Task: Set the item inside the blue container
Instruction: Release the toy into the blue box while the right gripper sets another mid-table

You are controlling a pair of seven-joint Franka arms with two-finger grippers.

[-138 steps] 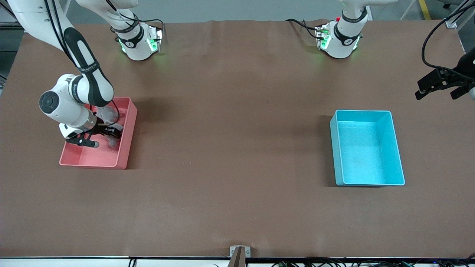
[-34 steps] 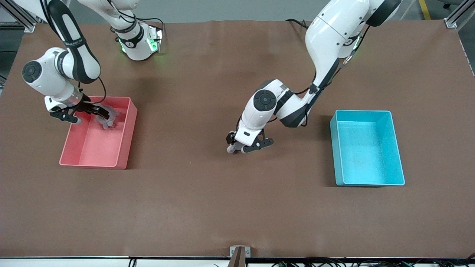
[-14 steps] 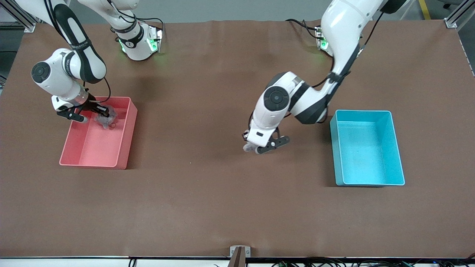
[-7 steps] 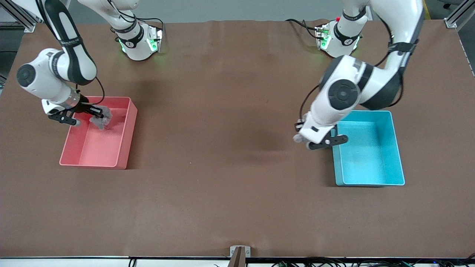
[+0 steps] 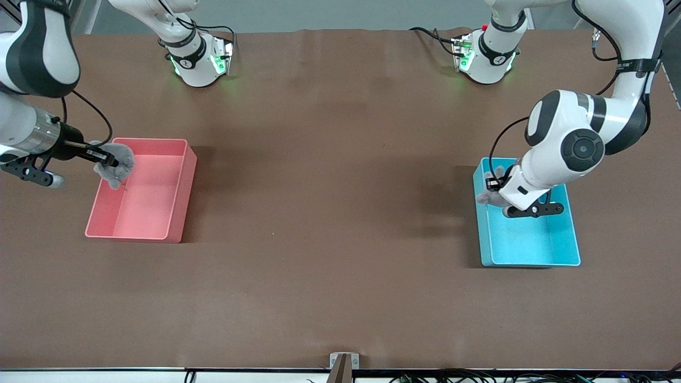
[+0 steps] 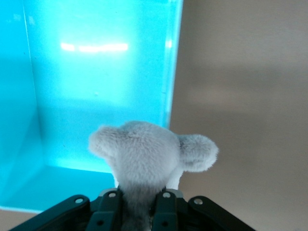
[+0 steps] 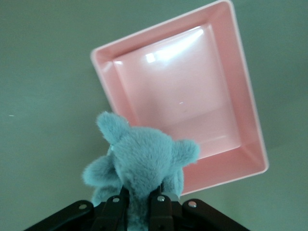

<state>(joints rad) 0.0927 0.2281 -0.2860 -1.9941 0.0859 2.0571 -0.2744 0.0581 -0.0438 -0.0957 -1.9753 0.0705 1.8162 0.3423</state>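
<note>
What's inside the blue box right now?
Nothing lies on the visible floor of the blue box. The left gripper holds a gray plush toy over its rim, covering part of the floor.

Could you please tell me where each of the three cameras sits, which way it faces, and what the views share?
Front view: high across the table, facing both arms' bases; shows both arms, the pink bin and the blue container.
Left wrist view: on the left arm, looking down past the left tool, shut on a grey plush toy, which the front view shares.
Right wrist view: likewise past the right tool, gripping another plush toy.
</note>
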